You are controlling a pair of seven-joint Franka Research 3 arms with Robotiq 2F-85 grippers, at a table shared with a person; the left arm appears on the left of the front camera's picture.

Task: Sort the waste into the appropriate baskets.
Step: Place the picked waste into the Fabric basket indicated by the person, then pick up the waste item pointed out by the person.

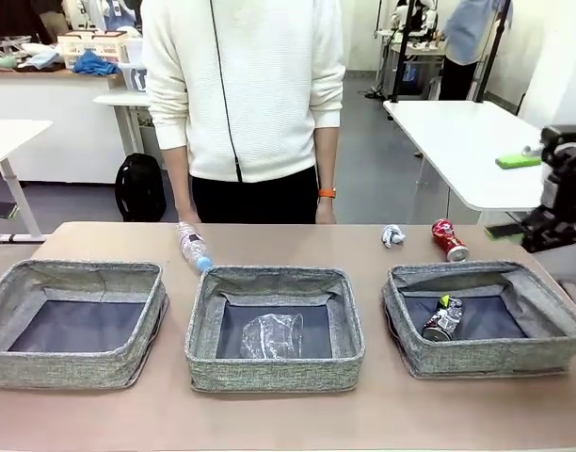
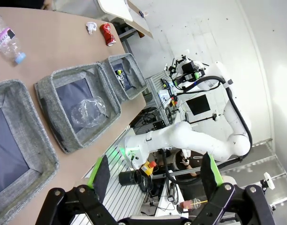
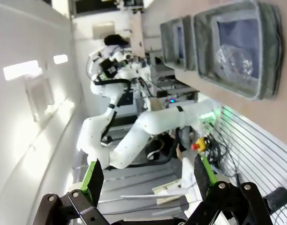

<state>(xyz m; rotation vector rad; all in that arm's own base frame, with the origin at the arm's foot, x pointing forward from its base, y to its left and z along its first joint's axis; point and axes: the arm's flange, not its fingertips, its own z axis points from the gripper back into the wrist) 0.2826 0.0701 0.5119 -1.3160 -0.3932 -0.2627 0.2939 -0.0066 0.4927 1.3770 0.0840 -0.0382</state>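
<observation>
Three grey baskets stand in a row: the left basket [image 1: 72, 363] with nothing in it, the middle basket [image 1: 274, 372] holding a clear plastic cup [image 1: 272, 336], the right basket [image 1: 486, 356] holding a crushed dark can [image 1: 442, 318]. Behind them on the table lie a small bottle [image 1: 191, 247], a white paper wad [image 1: 392, 235] and a crushed red can [image 1: 449, 239]. My left gripper [image 2: 156, 171] is open and empty, off the table's side. My right gripper [image 3: 148, 174] is open and empty too. The right arm [image 1: 561, 202] hangs at the right edge.
A person in a white sweater [image 1: 246, 85] stands at the far side, hands down by the table edge. The left wrist view looks along the basket row with the bottle [image 2: 7, 40], the wad [image 2: 91, 27] and the red can [image 2: 107, 34] beyond.
</observation>
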